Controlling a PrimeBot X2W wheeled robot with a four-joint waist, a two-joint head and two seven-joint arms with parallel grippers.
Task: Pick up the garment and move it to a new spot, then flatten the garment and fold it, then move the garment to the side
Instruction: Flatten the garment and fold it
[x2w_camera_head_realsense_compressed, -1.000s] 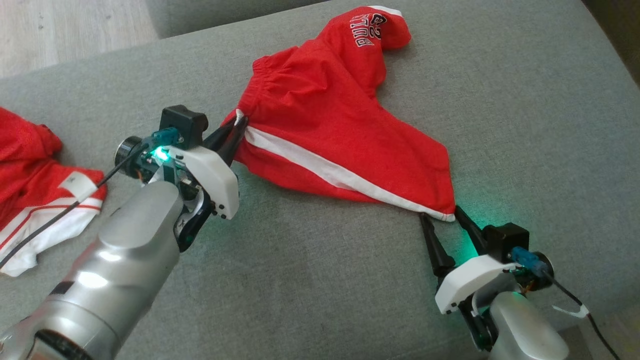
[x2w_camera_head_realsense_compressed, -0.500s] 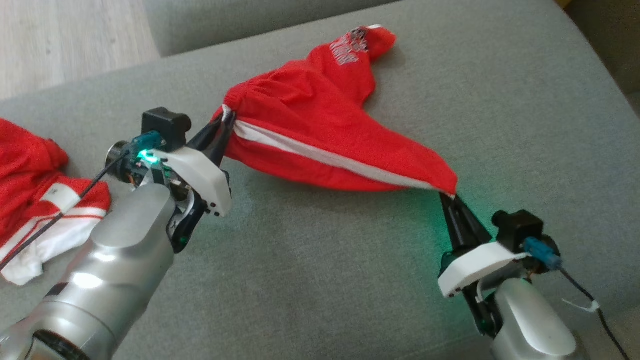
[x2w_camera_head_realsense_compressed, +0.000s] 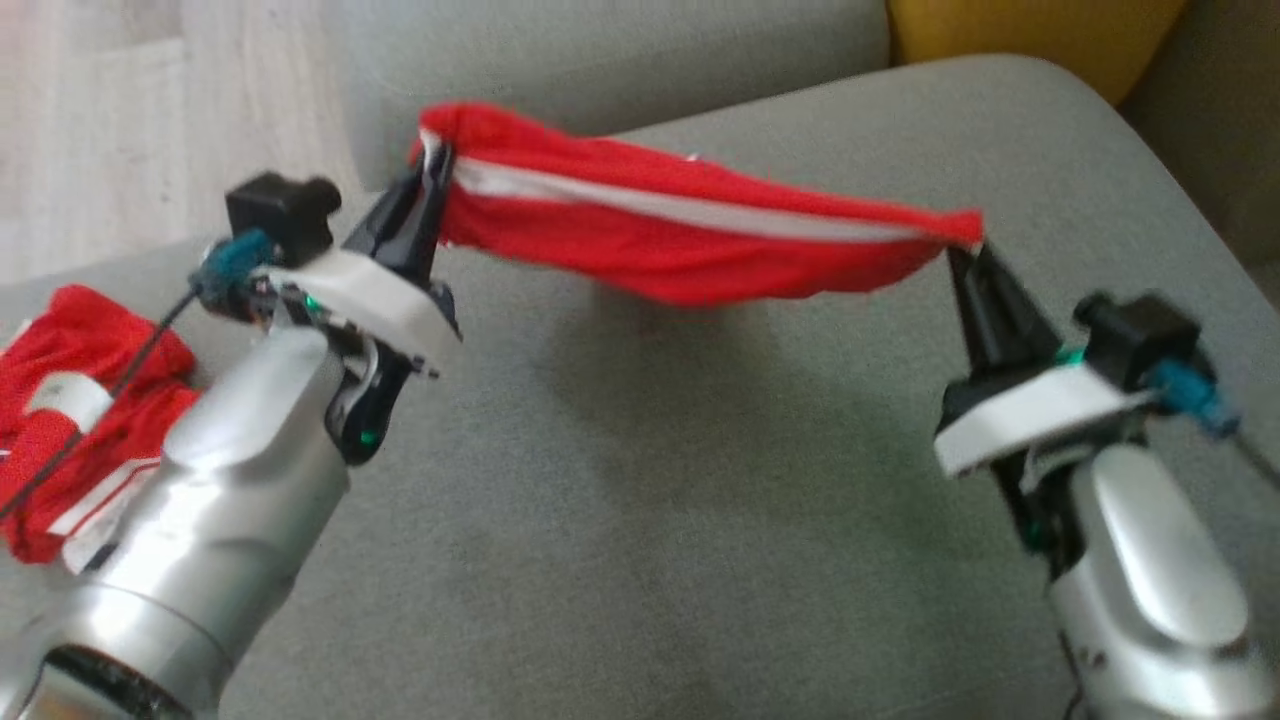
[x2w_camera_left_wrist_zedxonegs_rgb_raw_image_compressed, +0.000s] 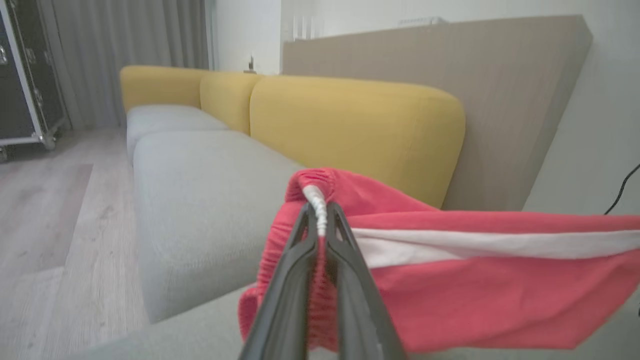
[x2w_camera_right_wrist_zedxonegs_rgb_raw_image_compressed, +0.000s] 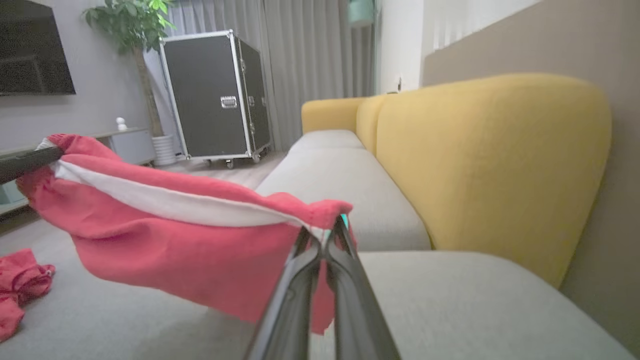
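The garment (x2w_camera_head_realsense_compressed: 690, 240) now hangs clear above the grey cushion (x2w_camera_head_realsense_compressed: 640, 520), pulled into a red band between the two grippers with its white stripe along the top. A second ago most of it lay spread on the cushion, the printed leg flat at the far side. Half a second ago only its near edge was raised.

The left gripper (x2w_camera_head_realsense_compressed: 432, 175) is clenched on the waistband end, above the cushion's left part. In the left wrist view its fingers (x2w_camera_left_wrist_zedxonegs_rgb_raw_image_compressed: 292, 280) pinch the gathered elastic where the stripe ends.

The right gripper (x2w_camera_head_realsense_compressed: 968, 250) is clamped on the hem corner, above the cushion's right part. A second ago its fingers stood apart just beside that hem, and by half a second ago they had closed on it. In the right wrist view the tips meet on the cloth.

The head camera has tilted up, so a yellow backrest (x2w_camera_head_realsense_compressed: 1030, 40) shows beyond the cushion. A red heap (x2w_camera_head_realsense_compressed: 80, 400) lies crumpled at the cushion's left edge.
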